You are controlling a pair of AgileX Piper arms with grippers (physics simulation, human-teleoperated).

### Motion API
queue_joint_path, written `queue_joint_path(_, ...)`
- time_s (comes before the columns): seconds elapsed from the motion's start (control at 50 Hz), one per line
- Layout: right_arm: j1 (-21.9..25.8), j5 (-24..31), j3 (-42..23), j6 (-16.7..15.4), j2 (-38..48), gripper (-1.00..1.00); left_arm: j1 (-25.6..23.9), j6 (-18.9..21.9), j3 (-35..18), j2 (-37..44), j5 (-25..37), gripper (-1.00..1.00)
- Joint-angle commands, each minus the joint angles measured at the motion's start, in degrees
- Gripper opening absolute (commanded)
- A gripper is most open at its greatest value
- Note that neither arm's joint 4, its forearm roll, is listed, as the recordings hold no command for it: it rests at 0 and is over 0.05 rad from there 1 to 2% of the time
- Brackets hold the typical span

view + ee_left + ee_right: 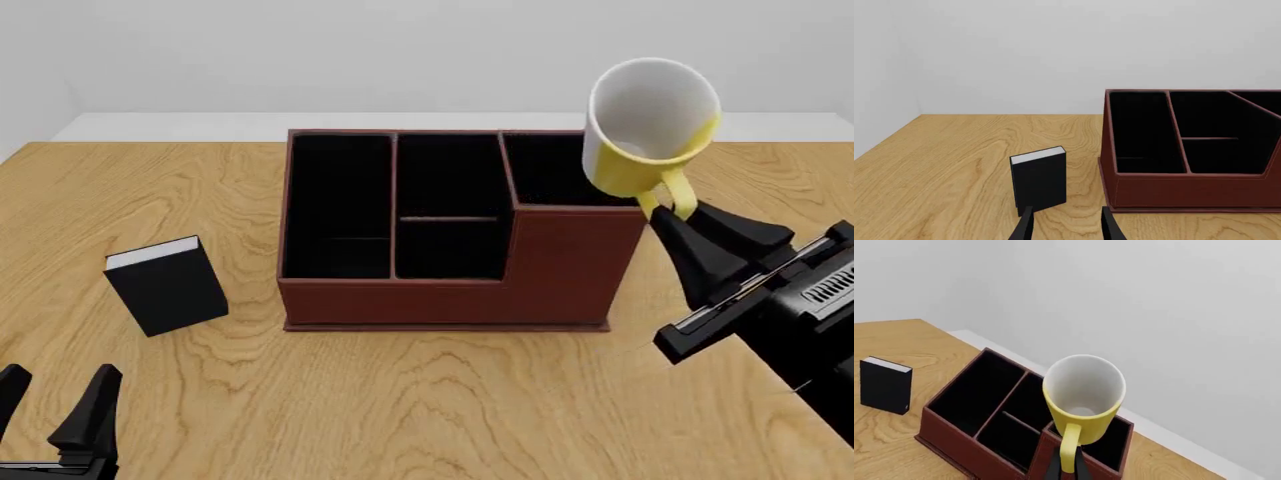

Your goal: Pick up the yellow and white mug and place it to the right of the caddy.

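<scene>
No legible text, label, brand, number or sign appears in any view. The yellow and white mug, the caddy, the small black book and the wooden table carry plain, unmarked surfaces.

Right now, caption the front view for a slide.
Right claw holds the yellow and white mug by its handle, tilted, raised above the caddy's right end; left claw open.
</scene>
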Motion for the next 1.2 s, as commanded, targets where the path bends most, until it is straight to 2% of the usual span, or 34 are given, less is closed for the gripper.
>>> queue_joint_path(0.02,-2.1,0.7,-0.3,0.8,-1.0,-1.00,0.0,0.0,0.0,0.0,0.0,1.00)
queue_joint_path(0.48,-6.5,2.0,0.2,1.1,-2.5,-1.00,0.0,0.0,0.0,0.0,0.0,1.00)
queue_joint_path(0.7,-8.3,4.3,-0.7,1.6,-4.5,-1.00,0.0,0.0,0.0,0.0,0.0,1.00)
queue_joint_path(1.2,-12.8,4.1,-0.4,2.5,-4.1,-1.00,0.0,0.0,0.0,0.0,0.0,1.00)
